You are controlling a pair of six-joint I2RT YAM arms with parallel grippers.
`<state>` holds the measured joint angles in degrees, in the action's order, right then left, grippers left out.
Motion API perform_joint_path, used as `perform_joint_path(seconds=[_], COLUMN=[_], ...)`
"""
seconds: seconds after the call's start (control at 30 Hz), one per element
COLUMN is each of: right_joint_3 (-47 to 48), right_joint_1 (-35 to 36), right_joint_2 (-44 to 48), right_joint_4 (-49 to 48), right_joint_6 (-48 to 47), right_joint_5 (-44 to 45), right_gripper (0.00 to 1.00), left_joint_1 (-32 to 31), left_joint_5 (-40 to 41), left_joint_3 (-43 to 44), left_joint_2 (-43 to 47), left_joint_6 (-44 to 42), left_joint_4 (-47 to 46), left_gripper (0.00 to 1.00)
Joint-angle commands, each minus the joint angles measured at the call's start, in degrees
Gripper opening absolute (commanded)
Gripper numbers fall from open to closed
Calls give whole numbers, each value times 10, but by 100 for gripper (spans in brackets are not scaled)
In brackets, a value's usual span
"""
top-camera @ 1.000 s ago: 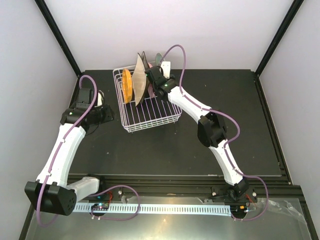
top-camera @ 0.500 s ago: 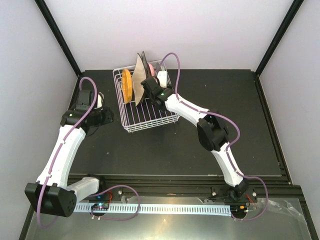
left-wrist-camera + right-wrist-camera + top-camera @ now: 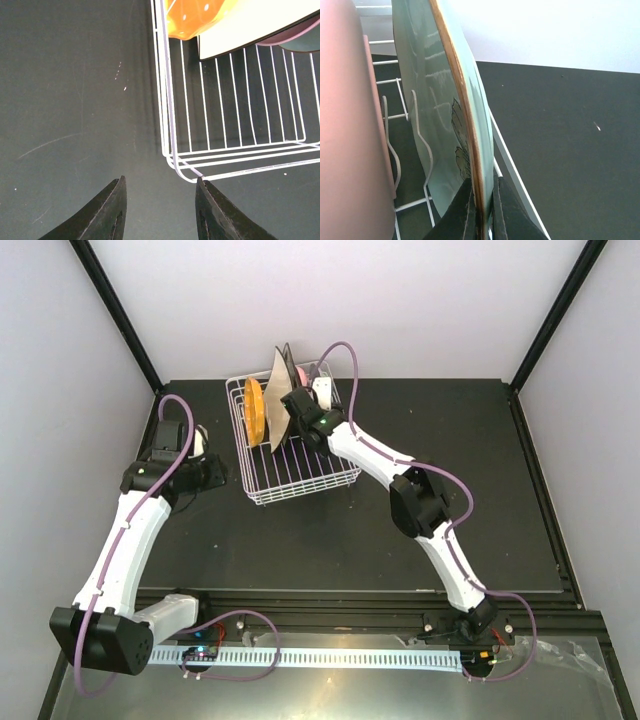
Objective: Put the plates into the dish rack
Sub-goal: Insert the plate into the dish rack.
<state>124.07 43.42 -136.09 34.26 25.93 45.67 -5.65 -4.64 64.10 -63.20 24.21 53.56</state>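
The white wire dish rack [image 3: 300,468] stands at the back middle of the table. In it the orange plate [image 3: 255,410] and the cream square plate [image 3: 278,392] stand on edge. My right gripper [image 3: 298,400] reaches into the rack and is shut on the rim of the pale green plate [image 3: 435,100], which stands upright among the tines [image 3: 390,145] beside the pink plate [image 3: 345,125]. My left gripper [image 3: 160,202] is open and empty, well above the table at the rack's near corner [image 3: 175,160]. The orange plate [image 3: 195,20] and the cream plate [image 3: 250,25] also show in the left wrist view.
A white flat edge [image 3: 517,175] runs just right of the green plate; I cannot tell whether it is a plate or the rack. Black table [image 3: 450,420] spreads right of the rack. Black frame posts [image 3: 115,310] stand at the back corners.
My right gripper has moved left and down into the rack with the green plate, which now stands among the tines. The left arm has not moved.
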Motion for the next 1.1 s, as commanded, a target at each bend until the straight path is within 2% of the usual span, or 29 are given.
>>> perform_joint_path(seconds=[0.0, 0.2, 0.4, 0.67, 1.07], right_joint_3=[25, 33, -44, -169, -287], right_joint_1=[7, 5, 5, 1, -11], right_joint_2=[-34, -34, 19, 108, 222], right_joint_4=[3, 7, -41, -120, -145], right_joint_6=[-31, -37, -44, -34, -5], right_joint_5=[-101, -101, -110, -107, -131], right_gripper=[1, 10, 24, 33, 40], left_joint_1=[4, 4, 4, 4, 4], left_joint_5=[-9, -13, -17, -23, -43], left_joint_3=[0, 1, 1, -2, -2], left_joint_2=[13, 9, 2, -3, -17], left_joint_6=[-8, -9, -10, -16, -7], left_joint_4=[4, 4, 2, -3, -28], left_gripper=[40, 40, 39, 39, 40])
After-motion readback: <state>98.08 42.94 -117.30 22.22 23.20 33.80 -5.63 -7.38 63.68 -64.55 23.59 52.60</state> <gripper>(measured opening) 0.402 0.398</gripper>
